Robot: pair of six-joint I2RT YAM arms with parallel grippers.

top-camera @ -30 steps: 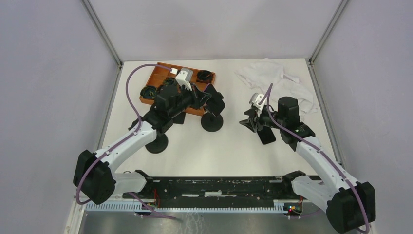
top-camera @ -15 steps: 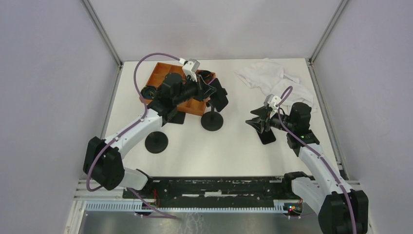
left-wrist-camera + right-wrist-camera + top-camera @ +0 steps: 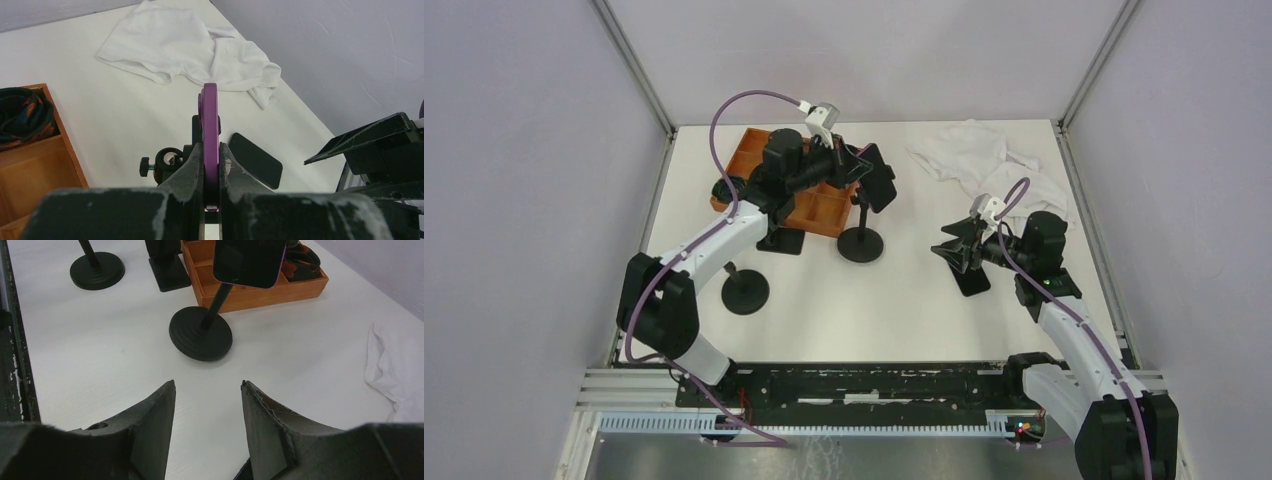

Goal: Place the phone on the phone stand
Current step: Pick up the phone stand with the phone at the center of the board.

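Over the white table [image 3: 904,300], upper centre of the top view beside the wooden tray [image 3: 822,215], line up the round-based phone stand [image 3: 861,245] directly beneath and square up the phone [image 3: 879,180] already on its head [image 3: 162,162], edge aligned, no twist. With the left gripper [image 3: 210,150] pinched nearly shut on the purple phone's edge, release only once steady. Leave the right gripper [image 3: 207,385], middle right, parted about halfway and gripping nothing, clear or ready to steady the base.

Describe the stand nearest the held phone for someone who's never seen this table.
Find the orange wooden tray at far left. Just in front of its right end is a black stand, thin pole on round base. Unlike the other round stand, it has the purple phone on it.
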